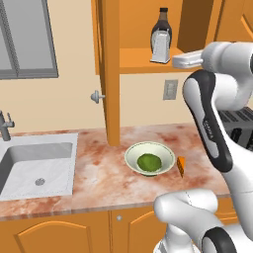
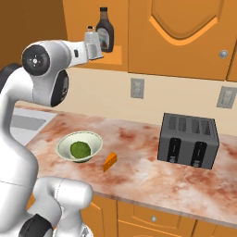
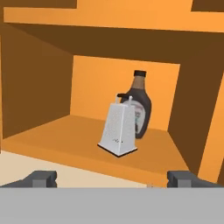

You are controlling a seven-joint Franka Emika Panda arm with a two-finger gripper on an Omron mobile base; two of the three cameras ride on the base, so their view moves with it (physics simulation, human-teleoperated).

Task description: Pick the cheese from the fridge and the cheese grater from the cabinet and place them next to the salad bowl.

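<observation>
Jaws (image 3: 112,178) standing wide, empty, facing cheese grater (image 3: 118,130) upright on cabinet (image 1: 109,74) shelf. Dark bottle (image 3: 139,105) sitting close behind grater. Cheese (image 2: 110,161) lying on table (image 2: 139,152) beside salad bowl (image 2: 79,146). Risk: overreaching, toppling grater or bottle.

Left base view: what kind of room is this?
A kitchen, rendered in simulation. A sink is set into a marbled counter, a toaster stands on it, and an open wooden cabinet holds a cheese grater and bottle.
</observation>
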